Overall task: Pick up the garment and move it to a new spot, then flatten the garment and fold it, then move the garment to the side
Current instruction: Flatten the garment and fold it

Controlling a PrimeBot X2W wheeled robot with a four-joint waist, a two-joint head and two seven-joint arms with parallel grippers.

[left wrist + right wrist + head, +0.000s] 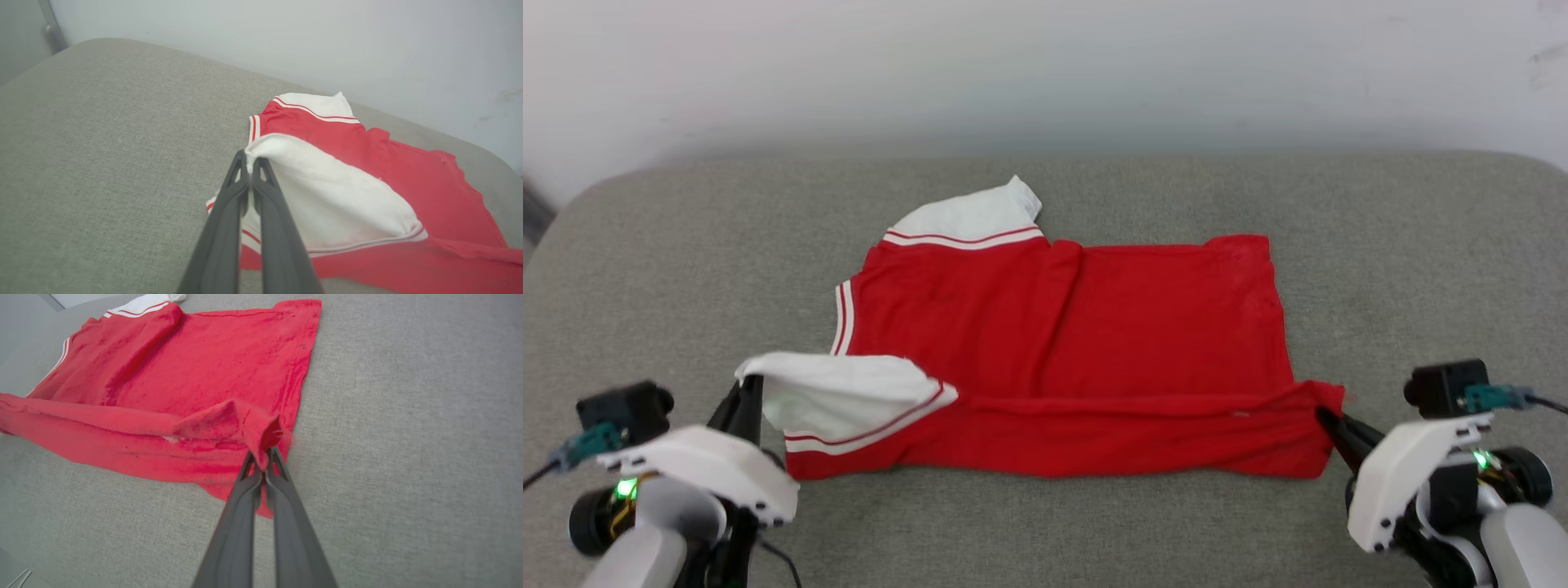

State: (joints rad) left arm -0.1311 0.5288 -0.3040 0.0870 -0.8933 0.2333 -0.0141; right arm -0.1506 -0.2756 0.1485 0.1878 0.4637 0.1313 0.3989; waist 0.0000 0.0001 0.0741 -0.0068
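I see the garment [1078, 343] lying across the middle of the counter [686, 245], collar end to the left and hem to the right, with plain red cloth uppermost. My left gripper [749, 384] sits at the near left. Its jaws are pressed together on the tip of the near sleeve [849, 396], which is white with red-and-white trim and is drawn out to the left, raised a little off the counter. My right gripper [1325, 412] is at the near right, jaws clamped on the near hem corner [1327, 394], where the red cloth bunches into a small peak. Between the two grips, the near edge of the garment runs as a long fold doubled over the body. The far sleeve [968, 216] lies flat at the far left, pointing away from me. A crease crosses the body from near to far, somewhat left of middle.

The counter is padded and covered in grey woven fabric, with rounded far corners, and it spreads well beyond the garment on every side. Behind its far edge stands a plain pale wall [1045, 73] with a few faint scuff marks at the far right. In the left wrist view a grey tube [49, 24] rises past the counter's rounded edge; I cannot tell what it belongs to.
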